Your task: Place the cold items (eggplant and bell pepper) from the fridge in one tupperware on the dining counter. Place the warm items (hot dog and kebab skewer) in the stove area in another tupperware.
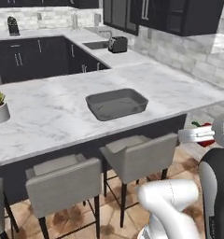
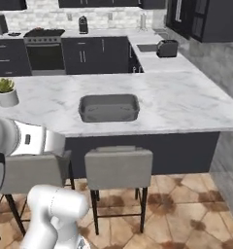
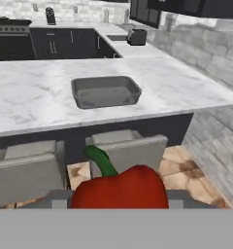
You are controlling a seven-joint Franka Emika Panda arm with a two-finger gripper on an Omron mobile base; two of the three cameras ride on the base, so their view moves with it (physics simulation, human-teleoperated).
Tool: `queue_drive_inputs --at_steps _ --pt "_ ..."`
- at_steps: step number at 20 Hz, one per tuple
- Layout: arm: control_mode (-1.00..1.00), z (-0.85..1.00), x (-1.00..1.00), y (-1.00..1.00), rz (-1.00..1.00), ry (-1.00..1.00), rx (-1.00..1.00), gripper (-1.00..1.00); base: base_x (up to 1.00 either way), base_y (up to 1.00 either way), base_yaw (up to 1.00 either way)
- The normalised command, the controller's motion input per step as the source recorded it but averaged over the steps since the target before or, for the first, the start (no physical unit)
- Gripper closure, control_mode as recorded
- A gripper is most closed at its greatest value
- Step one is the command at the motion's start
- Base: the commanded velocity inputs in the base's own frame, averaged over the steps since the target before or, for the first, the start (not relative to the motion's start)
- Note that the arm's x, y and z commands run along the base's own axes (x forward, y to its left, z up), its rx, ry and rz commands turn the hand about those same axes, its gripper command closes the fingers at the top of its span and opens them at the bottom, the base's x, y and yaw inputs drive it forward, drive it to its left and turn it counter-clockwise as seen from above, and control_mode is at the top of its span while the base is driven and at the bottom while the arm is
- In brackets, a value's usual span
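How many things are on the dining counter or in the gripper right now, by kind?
Grey tupperware: 1
Potted plant: 1
Red bell pepper, in the gripper: 1
Total: 3

A big white marble worktop (image 2: pixel 186 104) runs across the kitchen. Grey stools (image 2: pixel 118 168) stand under it on a brown tiled floor (image 2: pixel 172 214). Dark cupboards (image 2: pixel 89 56) and a pale brick wall (image 1: pixel 193 53) sit behind.
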Motion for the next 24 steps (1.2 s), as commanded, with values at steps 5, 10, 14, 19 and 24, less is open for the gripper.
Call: queue_drive_inputs --at_steps 5,10,14,19,24 --pt "1.00 0.00 0.00 0.00 0.00 0.00 0.00 1.00 0.88 -0.59 0.42" --pt "1.00 0.00 0.00 0.00 0.00 0.00 0.00 1.00 0.85 -0.65 0.33" --pt "1.00 0.00 0.00 0.00 0.00 0.00 0.00 1.00 1.00 -0.32 0.17" --pt "-1.00 -0.01 0.80 -0.02 0.04 0.24 0.06 1.00 0.20 -0.03 0.02" --pt "-1.00 -0.16 1.00 0.00 0.06 0.45 0.00 1.00 0.00 0.00 0.00"
